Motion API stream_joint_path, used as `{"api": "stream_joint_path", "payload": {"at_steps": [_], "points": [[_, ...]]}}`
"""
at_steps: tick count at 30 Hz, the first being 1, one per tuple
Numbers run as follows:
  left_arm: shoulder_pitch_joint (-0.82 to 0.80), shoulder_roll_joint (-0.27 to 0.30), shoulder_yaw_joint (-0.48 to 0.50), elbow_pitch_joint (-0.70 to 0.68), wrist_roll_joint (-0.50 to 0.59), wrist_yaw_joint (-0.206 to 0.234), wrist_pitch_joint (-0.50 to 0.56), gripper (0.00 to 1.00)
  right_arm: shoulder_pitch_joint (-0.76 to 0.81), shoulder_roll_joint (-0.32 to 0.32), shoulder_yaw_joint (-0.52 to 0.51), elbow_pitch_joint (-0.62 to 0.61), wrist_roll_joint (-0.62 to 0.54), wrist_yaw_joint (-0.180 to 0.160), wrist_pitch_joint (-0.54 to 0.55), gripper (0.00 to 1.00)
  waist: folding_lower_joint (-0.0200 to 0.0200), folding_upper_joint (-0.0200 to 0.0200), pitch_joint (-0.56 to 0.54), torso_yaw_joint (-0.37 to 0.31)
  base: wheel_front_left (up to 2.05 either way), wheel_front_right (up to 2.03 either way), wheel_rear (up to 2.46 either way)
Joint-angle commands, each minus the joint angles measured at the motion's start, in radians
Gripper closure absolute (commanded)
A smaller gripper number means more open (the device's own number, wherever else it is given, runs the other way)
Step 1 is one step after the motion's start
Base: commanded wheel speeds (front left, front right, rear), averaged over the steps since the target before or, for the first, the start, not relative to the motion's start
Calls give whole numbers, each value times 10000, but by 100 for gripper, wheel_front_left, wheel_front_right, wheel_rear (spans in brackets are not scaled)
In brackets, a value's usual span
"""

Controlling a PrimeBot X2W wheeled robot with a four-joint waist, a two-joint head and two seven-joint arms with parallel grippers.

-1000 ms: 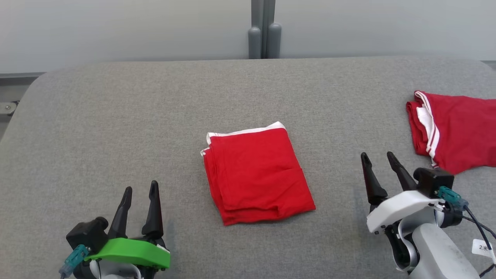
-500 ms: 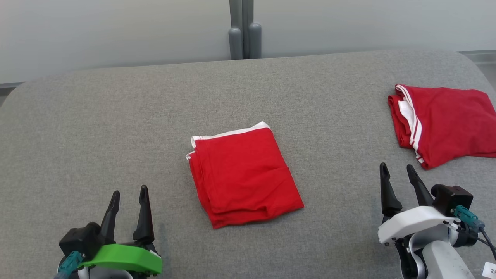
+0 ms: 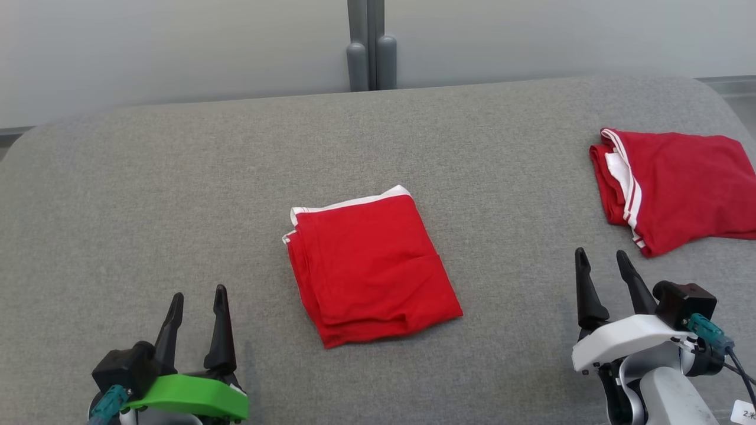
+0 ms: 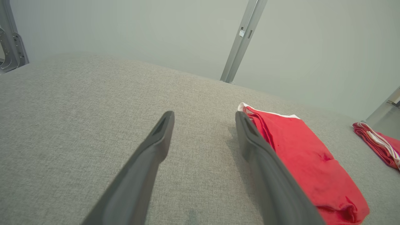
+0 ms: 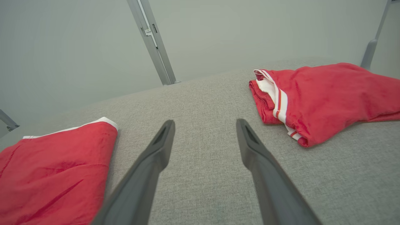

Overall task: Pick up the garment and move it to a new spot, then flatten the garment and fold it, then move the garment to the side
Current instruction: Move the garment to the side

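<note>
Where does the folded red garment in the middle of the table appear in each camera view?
Head view: the folded garment lies at the centre.
Left wrist view: lower right.
Right wrist view: lower left.
Shared landmark: the striped red garment, on the right in every view.

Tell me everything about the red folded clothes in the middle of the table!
The folded red garment is soft, thin-looking cloth, bright red with a white band along its far edge. It is folded into a rough rectangle, layers stacked visibly along its left and near edges, with a few small creases. It lies flat, slightly askew, mid-way on the grey fabric tabletop. Only the tabletop touches it.
</note>
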Motion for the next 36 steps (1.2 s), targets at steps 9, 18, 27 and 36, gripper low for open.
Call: {"api": "stream_joint_path", "payload": {"at_steps": [9,18,27,36], "points": [[-350,34,-397,-132,177,215,2,0,-438,-24,674,63,22,-3,-40,0,0,0,665,749,0,0,0],[-640,31,-925,94,379,462,4,0,-1521,-166,1757,948,138,-3,-34,0,0,0,1324,2167,0,0,0],[-606,28,-1250,193,351,463,2,0,-2412,-313,2506,2891,823,-5,62,0,0,0,1582,3039,0,0,0],[-754,34,-1334,325,756,462,2,0,-3120,-324,2864,3934,1604,-5,20,100,0,0,1401,2697,0,0,0]]}}
